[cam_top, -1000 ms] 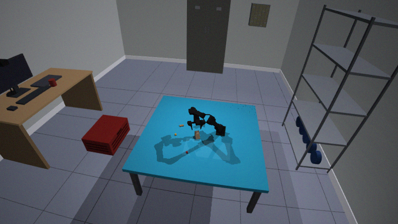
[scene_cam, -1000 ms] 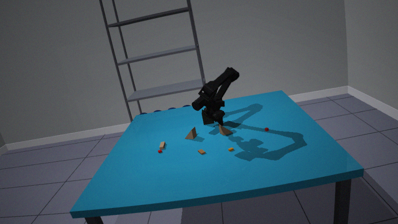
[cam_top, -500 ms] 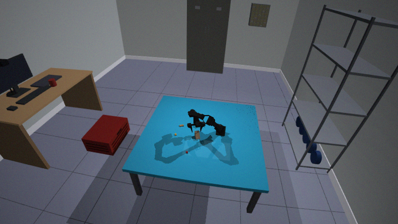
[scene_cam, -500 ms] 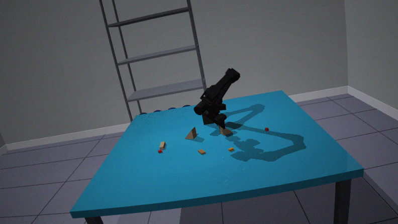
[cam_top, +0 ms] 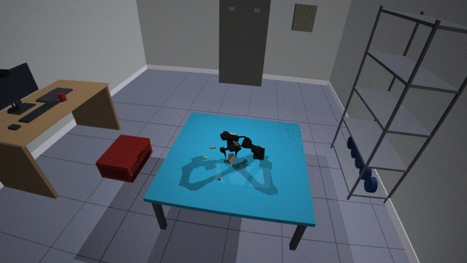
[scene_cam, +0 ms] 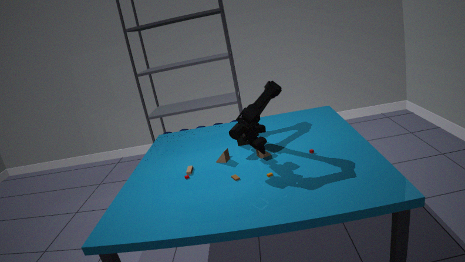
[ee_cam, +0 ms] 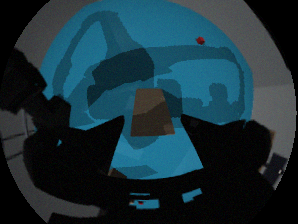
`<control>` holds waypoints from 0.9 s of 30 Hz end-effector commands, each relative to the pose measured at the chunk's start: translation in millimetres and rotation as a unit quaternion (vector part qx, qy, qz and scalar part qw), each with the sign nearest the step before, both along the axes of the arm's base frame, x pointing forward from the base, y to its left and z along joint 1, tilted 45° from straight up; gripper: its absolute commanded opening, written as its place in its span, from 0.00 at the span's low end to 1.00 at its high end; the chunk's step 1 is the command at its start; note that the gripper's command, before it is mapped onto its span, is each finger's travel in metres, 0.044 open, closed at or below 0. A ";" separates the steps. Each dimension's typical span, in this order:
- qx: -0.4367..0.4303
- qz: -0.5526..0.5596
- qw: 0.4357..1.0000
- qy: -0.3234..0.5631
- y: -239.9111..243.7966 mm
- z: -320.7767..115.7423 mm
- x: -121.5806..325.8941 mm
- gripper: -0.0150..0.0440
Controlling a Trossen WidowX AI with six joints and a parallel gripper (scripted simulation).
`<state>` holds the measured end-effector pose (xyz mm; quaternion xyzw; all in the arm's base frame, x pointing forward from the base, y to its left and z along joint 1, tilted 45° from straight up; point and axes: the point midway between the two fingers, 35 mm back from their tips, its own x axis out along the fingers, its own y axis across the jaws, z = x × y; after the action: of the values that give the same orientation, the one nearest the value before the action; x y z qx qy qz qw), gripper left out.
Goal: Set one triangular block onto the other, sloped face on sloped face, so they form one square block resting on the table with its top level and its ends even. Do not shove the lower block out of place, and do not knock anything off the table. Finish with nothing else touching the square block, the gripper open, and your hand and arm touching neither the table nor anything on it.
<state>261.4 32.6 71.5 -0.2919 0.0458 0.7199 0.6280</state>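
Observation:
One brown triangular block (cam_top: pixel 231 159) (scene_cam: pixel 265 155) (ee_cam: pixel 151 112) rests on the blue table (cam_top: pixel 183 183) (scene_cam: pixel 201 214), partly hidden by a finger in the exterior view. My gripper (cam_top: pixel 230 155) (ee_cam: pixel 153 117) is open and empty, pointing down close over this block. In the wrist view the block shows in the gap between the two fingertips, with blue on both sides of it; whether a finger touches it I cannot tell. The other triangular block (scene_cam: pixel 223 157) stands apart with a sloped face up, left of the gripper in the exterior view. It is mostly hidden behind the arm in the top view.
A tan oblong block (scene_cam: pixel 189 169) lies beside a small red piece (scene_cam: pixel 186 177). A small flat tan piece (cam_top: pixel 212 147) (scene_cam: pixel 235 177) and an orange piece (cam_top: pixel 206 157) (scene_cam: pixel 269 174) lie nearer the exterior camera. Another red piece (cam_top: pixel 219 178) (scene_cam: pixel 311 151) (ee_cam: pixel 200 40) lies beyond the gripper.

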 end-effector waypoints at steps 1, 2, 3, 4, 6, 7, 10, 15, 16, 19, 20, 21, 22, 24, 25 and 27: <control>0.006 0.003 1.000 0.005 7.8 -3.6 -2.4 1.00; 0.007 0.003 1.000 0.005 9.2 -4.3 -2.7 1.00; 0.008 0.004 1.000 0.006 10.6 -5.0 -3.0 1.00; 0.009 0.005 1.000 0.006 12.0 -5.7 -3.3 1.00; 0.011 0.006 1.000 0.006 14.9 -7.1 -4.0 1.00; 0.012 0.007 1.000 0.007 16.3 -7.8 -4.4 1.00; 0.014 0.009 1.000 0.007 20.2 -9.6 -5.5 1.00; 0.015 0.010 1.000 0.008 21.1 -10.1 -5.8 0.87; 0.015 0.010 1.000 0.008 21.1 -10.1 -5.8 0.82; 0.015 0.010 1.000 0.008 21.1 -10.1 -5.8 0.69; 0.015 0.010 1.000 0.008 21.1 -10.1 -5.8 0.64; 0.015 0.010 1.000 0.008 21.1 -10.1 -5.8 0.60; 0.015 0.010 1.000 0.008 21.1 -10.1 -5.8 0.59; 0.015 0.010 1.000 0.008 21.1 -10.1 -5.8 0.57; 0.015 0.010 1.000 0.008 21.1 -10.1 -5.8 0.55; 0.015 0.010 1.000 0.008 21.1 -10.1 -5.8 0.53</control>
<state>255.7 53.0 61.6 -0.2800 0.0361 0.7290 0.6236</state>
